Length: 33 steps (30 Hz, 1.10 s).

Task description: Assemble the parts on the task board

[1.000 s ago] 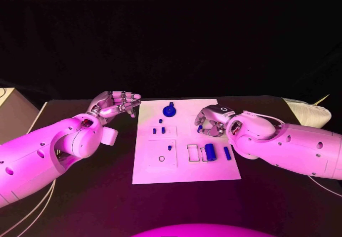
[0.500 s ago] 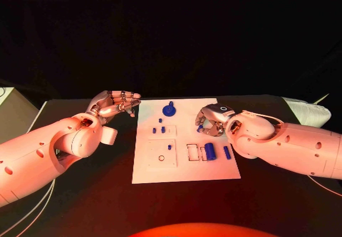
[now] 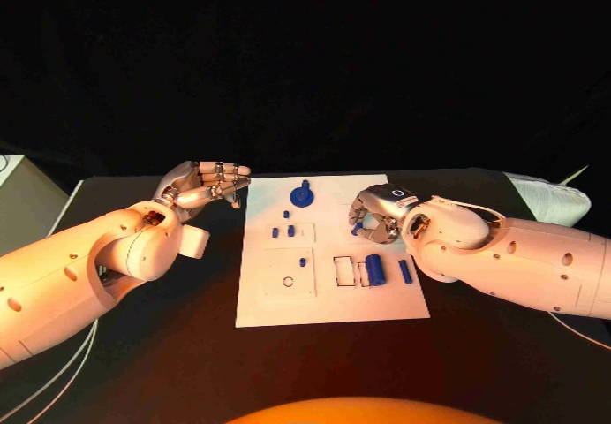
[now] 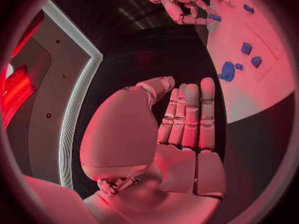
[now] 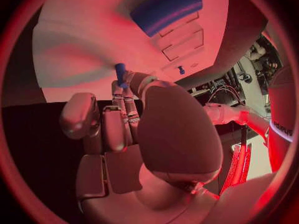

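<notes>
Right hand (image 3: 378,219) is pinching a blue peg (image 5: 120,72) over the board (image 3: 334,309), centre frame; left hand (image 3: 204,187) is hovering empty, fingers loosely curled.

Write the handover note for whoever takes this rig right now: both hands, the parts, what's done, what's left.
Left robot hand: holds nothing, fingers curled, off the task board's far left corner.
Right robot hand: pinches a small blue peg at its fingertips, over the board's right side.
On the board: round blue knob at the far end, small blue pieces mid-left, blue cylinder and blue bar at right.
Done: one peg picked up.
Left: seat that peg, then the loose cylinder and bar.
</notes>
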Available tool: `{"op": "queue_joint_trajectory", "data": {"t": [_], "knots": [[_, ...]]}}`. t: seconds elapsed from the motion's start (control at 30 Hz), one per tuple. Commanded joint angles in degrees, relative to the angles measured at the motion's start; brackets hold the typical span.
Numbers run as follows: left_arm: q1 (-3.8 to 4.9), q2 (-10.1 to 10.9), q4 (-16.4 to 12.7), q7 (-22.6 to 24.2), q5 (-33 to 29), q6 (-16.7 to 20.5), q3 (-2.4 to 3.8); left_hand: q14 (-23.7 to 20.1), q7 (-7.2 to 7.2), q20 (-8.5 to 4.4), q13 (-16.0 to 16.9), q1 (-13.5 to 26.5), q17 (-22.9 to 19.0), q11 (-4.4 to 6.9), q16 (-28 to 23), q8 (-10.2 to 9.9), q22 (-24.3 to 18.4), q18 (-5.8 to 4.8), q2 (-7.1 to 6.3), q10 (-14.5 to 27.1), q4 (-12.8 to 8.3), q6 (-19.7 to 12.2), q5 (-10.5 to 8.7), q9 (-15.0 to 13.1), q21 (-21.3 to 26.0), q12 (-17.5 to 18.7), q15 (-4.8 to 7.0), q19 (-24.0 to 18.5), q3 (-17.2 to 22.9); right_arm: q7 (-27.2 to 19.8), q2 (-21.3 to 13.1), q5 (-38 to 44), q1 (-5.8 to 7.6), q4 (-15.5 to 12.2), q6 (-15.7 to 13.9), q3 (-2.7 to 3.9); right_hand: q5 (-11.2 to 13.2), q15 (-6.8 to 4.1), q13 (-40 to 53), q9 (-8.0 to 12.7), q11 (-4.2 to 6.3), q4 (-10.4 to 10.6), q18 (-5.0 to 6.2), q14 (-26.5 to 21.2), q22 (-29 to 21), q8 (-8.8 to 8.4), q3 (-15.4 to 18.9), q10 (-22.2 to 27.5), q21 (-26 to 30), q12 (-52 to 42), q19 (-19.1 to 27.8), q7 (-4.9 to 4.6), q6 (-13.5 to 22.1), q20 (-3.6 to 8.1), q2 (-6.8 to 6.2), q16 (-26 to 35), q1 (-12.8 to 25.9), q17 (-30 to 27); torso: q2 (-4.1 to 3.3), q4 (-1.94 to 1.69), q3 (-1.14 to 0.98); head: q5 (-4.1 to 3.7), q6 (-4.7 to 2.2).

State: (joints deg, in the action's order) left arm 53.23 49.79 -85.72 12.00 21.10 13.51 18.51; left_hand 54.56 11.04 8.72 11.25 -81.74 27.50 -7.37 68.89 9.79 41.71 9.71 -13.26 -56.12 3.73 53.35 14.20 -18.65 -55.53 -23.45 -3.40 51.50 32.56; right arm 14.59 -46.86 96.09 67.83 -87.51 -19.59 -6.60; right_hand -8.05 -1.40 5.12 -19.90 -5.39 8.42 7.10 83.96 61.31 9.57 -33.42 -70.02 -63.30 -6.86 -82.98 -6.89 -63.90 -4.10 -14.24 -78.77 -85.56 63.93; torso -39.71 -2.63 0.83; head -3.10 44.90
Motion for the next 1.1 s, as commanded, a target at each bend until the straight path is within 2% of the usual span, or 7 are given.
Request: {"op": "queue_joint_trajectory", "data": {"t": [0.03,0.17,0.37,0.67,0.77,0.93,1.1], "knots": [[0.00,0.0,-0.1,0.0,-0.3,-0.7,0.05,-0.2,0.05,-0.04,0.1,-0.1,-0.1,0.04,-0.4,0.3,-0.1,0.91,0.68,0.2,0.1,0.3,-0.05,0.1,0.3,-0.2,0.14,0.2,-0.1,0.6,0.0,1.7,-0.26,-0.1,-0.5,-0.14,0.8,-0.63,1.1,-0.4,2.65,-1.6,-1.15,1.5,0.4,0.72,-0.8,-3.6,-0.4,0.0,0.0,0.05,-0.8,0.59,1.41,-0.3,-0.4,0.1,0.03,0.01,0.01,0.02,0.02],[0.00,-0.1,-0.1,0.0,-0.3,-0.8,0.05,-0.2,0.05,-0.04,0.1,-0.1,-0.1,0.04,-0.4,0.3,-0.1,0.91,0.68,0.2,0.1,0.3,-0.05,0.1,0.3,-0.2,0.14,0.2,-0.1,0.4,-0.2,1.9,-0.31,-0.8,-2.5,-0.15,1.1,-0.83,1.7,-0.8,2.91,-3.0,-1.36,1.5,1.5,1.24,-1.8,-4.7,-1.4,-0.2,-0.3,0.20,-1.5,0.78,1.84,-0.4,-0.3,0.2,0.07,0.03,0.01,0.06,-0.03],[0.00,-0.2,0.1,0.0,-0.3,-0.8,0.05,-0.2,0.05,-0.04,0.1,-0.1,-0.1,0.04,-0.4,0.3,-0.1,0.91,0.68,0.2,0.1,0.3,-0.05,0.1,0.3,-0.2,0.14,0.2,-0.1,0.3,-1.7,1.6,-0.16,-3.6,-4.0,-0.04,1.1,-0.89,2.0,-1.0,2.97,-3.6,-1.40,1.5,1.8,1.43,-2.2,-5.0,-1.6,-0.2,-0.3,0.23,-1.6,0.85,1.87,-0.4,0.0,0.2,0.19,0.13,0.01,0.04,-0.07],[-0.01,-0.8,1.1,0.0,-0.4,-0.8,0.04,-0.2,0.06,-0.04,0.1,0.0,-0.1,0.03,-0.4,0.3,-0.1,0.90,0.75,0.2,0.3,0.3,-0.07,0.1,0.4,-0.2,0.13,0.2,-0.2,0.8,-4.3,1.0,2.09,-9.9,-4.2,0.36,1.0,-0.92,2.2,-1.2,3.00,-4.0,-1.46,1.5,2.1,1.57,-2.4,-5.2,-1.9,-0.2,-0.4,0.25,-1.8,0.89,1.80,-0.5,0.4,0.4,0.74,0.26,0.06,0.25,0.05],[-0.01,-1.0,1.4,0.0,-0.4,-0.8,0.04,-0.2,0.06,-0.04,0.1,0.0,-0.1,0.03,-0.4,0.3,-0.1,0.90,0.75,0.2,0.3,0.3,-0.07,0.1,0.4,-0.2,0.13,0.2,-0.2,0.9,-4.5,0.9,2.72,-11.6,-4.0,0.41,1.0,-0.92,2.2,-1.2,3.00,-4.0,-1.46,1.5,2.1,1.57,-2.4,-5.2,-1.9,-0.2,-0.4,0.25,-1.8,0.89,1.80,-0.5,0.4,0.4,0.99,0.31,0.14,0.26,0.16],[-0.02,-1.5,1.6,0.0,-0.6,-0.9,0.03,-0.2,0.06,-0.04,0.1,0.0,-0.1,0.03,-0.4,0.3,-0.1,0.90,0.75,0.2,0.3,0.3,-0.07,0.1,0.4,-0.2,0.13,0.2,-0.2,0.8,-3.1,0.7,3.12,-13.1,-3.4,0.37,1.0,-0.92,2.2,-1.2,3.02,-4.0,-1.46,1.5,2.1,1.59,-2.5,-5.2,-1.9,-0.2,-0.4,0.25,-1.8,0.90,1.78,-0.5,0.5,0.4,1.34,0.39,0.28,0.73,0.35],[-0.03,-1.9,1.8,-0.1,-0.6,-1.0,0.03,-0.2,0.04,-0.04,0.1,0.0,-0.1,0.04,-0.4,0.4,-0.2,0.90,0.77,0.2,0.3,0.2,-0.07,0.1,0.4,-0.2,0.13,0.3,-0.2,0.4,-0.2,0.8,2.81,-13.1,-2.9,-0.04,0.9,-0.93,2.2,-1.2,3.02,-4.1,-1.45,1.5,2.1,1.62,-2.6,-5.2,-1.9,-0.1,-0.3,0.26,-1.8,0.91,1.79,-0.5,0.6,0.3,1.58,0.33,0.39,1.15,0.60]]}}
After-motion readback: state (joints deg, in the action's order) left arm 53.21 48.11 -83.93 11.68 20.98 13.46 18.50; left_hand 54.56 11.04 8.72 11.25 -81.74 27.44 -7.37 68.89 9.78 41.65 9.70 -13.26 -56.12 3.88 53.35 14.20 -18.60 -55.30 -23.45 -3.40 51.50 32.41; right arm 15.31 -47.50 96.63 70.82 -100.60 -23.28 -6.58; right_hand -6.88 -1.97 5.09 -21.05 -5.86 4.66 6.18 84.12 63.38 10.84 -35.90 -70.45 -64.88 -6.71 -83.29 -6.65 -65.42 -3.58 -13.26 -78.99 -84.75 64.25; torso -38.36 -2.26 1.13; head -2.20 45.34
